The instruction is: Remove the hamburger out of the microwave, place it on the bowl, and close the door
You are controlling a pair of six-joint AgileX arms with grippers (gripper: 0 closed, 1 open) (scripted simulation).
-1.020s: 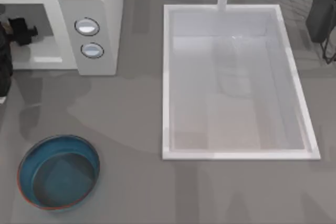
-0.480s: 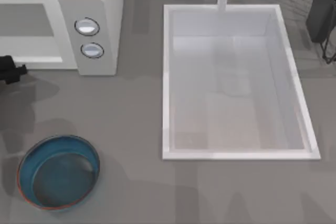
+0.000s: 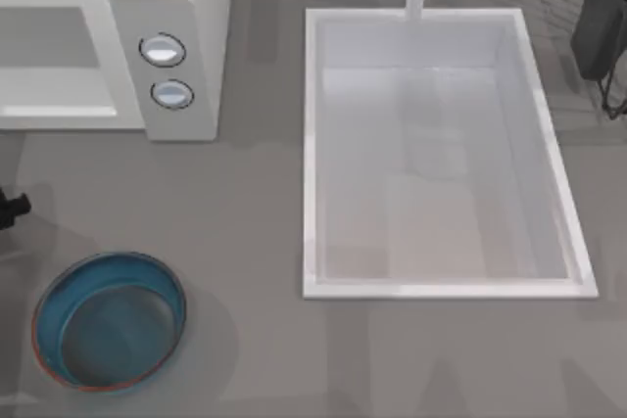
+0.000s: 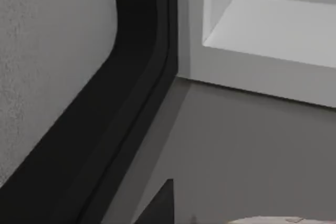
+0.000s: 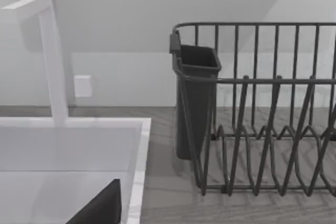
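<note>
Left gripper [image 3: 10, 209]: seen at the table's left edge; grip state cannot be told.
Bowl [image 3: 110, 321]: one, near it.
Microwave [image 3: 147, 41]: one, two knobs [image 3: 163, 50], cavity open.
Sink [image 3: 441, 154]: one.

Overhead on table [image 3: 255, 203]; wrist cameras low, close.

The left gripper [image 3: 10, 209] is a small matte black piece at the table's left edge, blocky and angular, without markings. A black wedge-shaped finger [image 4: 160, 205] with a straight edge shows at the left wrist. A similar dark, flat-sided finger [image 5: 102, 205] belongs to the right arm.
</note>
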